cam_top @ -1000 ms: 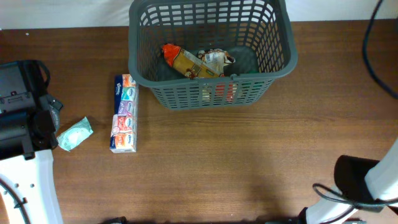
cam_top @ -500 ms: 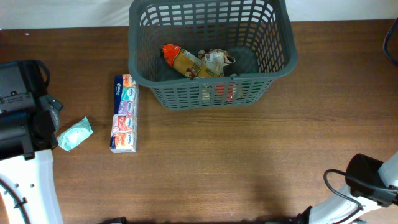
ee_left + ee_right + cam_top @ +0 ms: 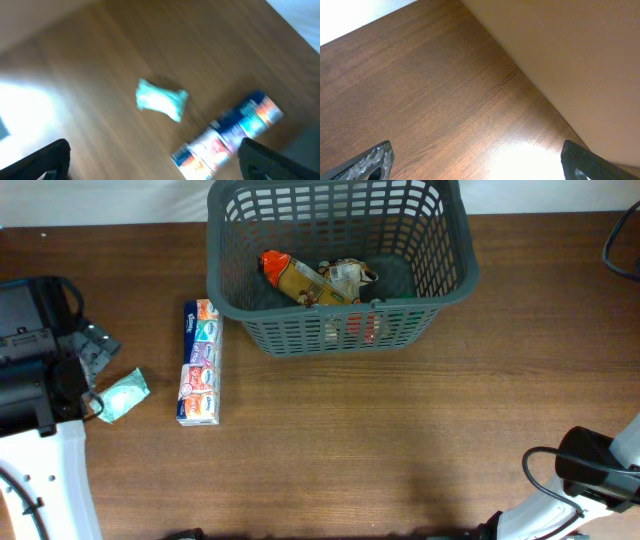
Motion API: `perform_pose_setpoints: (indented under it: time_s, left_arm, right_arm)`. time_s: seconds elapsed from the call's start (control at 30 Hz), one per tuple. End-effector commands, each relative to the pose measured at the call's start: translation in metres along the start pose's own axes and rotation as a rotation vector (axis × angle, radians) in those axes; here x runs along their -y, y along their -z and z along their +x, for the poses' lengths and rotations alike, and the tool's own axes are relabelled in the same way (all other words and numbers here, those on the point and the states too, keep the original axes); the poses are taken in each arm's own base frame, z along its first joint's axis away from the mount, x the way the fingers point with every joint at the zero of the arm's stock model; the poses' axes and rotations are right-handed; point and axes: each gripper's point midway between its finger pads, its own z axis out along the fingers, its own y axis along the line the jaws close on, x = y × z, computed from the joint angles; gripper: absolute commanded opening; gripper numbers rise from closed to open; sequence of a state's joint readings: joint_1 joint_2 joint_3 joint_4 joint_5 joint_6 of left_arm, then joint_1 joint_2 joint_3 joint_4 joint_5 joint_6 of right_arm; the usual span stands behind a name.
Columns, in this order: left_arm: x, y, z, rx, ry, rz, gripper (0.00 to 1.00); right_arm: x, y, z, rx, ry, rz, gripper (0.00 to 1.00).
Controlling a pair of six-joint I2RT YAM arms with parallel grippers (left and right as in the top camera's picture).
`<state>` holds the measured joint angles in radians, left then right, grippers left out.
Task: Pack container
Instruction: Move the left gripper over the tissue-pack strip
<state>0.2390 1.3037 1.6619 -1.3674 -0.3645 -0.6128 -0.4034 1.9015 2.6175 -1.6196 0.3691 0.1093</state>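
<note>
Lining up on the teal packet

My left gripper point(image 3: 160, 164) hangs at nine o'clock over the tabletop point(image 3: 330, 450), jaws spread wide and empty. I'd centre the teal packet point(image 3: 161, 100) between the jaws, drop straight down, and close across its short side, keeping clear of the tissue multipack point(image 3: 227, 134) near it. The container point(image 3: 290, 330) sits at twelve o'clock. My right gripper point(image 3: 482, 165) hangs wide and empty at five o'clock.

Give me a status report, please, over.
Left gripper and right gripper open, empty. Dark grey slotted plastic basket part-filled. Teal packet, long tissue multipack on brown wooden table outside it. Nothing blocking.
</note>
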Motion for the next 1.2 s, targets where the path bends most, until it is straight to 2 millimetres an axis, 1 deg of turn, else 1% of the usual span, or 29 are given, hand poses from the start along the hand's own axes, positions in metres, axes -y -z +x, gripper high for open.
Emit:
perform_pose_setpoints:
  time_s: [0.0, 0.1, 0.13, 0.2, 0.27, 0.3, 0.4, 0.47, 0.53, 0.6, 0.7, 0.8, 0.9, 1.17]
  left_arm:
    - [0.023, 0.003, 0.017, -0.106, 0.0, 0.139, 0.99]
    - [0.035, 0.009, 0.035, -0.202, -0.006, 0.224, 0.99]
    - [0.039, 0.01, 0.038, -0.217, -0.006, 0.244, 0.99]
    - [0.042, 0.011, 0.038, -0.225, -0.006, 0.261, 0.99]
    - [0.048, 0.011, 0.035, -0.208, -0.056, 0.294, 0.99]
    - [0.057, 0.013, 0.033, -0.195, -0.117, 0.347, 0.99]
    - [0.096, 0.026, 0.034, -0.172, -0.344, 0.59, 0.99]
    - [0.106, 0.024, 0.035, -0.16, -0.433, 0.641, 0.99]
    - [0.105, 0.009, 0.034, -0.159, -0.505, 0.597, 0.99]
    - [0.096, -0.016, 0.032, -0.179, -0.519, 0.486, 0.99]
    - [0.098, -0.038, 0.035, -0.223, -0.527, 0.436, 0.99]
    - [0.108, -0.05, 0.046, -0.292, -0.536, 0.476, 0.99]
    - [0.119, -0.06, 0.058, -0.325, -0.647, 0.518, 0.99]
    - [0.127, -0.114, 0.09, -0.447, -0.782, 0.364, 0.99]
  right_arm:
    - [-0.002, -0.002, 0.0, -0.005, -0.016, -0.009, 0.99]
    - [-0.002, -0.002, 0.0, -0.005, -0.016, -0.009, 0.99]
    - [-0.002, -0.002, 0.0, -0.005, -0.016, -0.009, 0.99]
    - [-0.002, -0.002, 0.0, -0.005, -0.016, -0.009, 0.99]
    - [-0.002, -0.002, 0.0, -0.005, -0.016, -0.009, 0.99]
    - [-0.002, -0.002, 0.0, -0.005, -0.016, -0.009, 0.99]
    - [-0.002, -0.002, 0.0, -0.005, -0.016, -0.009, 0.99]
    - [-0.002, -0.002, 0.0, -0.005, -0.016, -0.009, 0.99]
    - [-0.002, -0.002, 0.0, -0.005, -0.017, -0.009, 0.99]
    - [-0.002, -0.002, 0.0, -0.005, -0.016, -0.009, 0.99]
    - [-0.002, -0.002, 0.0, -0.005, -0.016, -0.009, 0.99]
    - [-0.002, -0.002, 0.0, -0.005, -0.016, -0.009, 0.99]
    - [-0.002, -0.002, 0.0, -0.005, -0.016, -0.009, 0.99]
    - [-0.002, -0.002, 0.0, -0.005, -0.016, -0.009, 0.99]
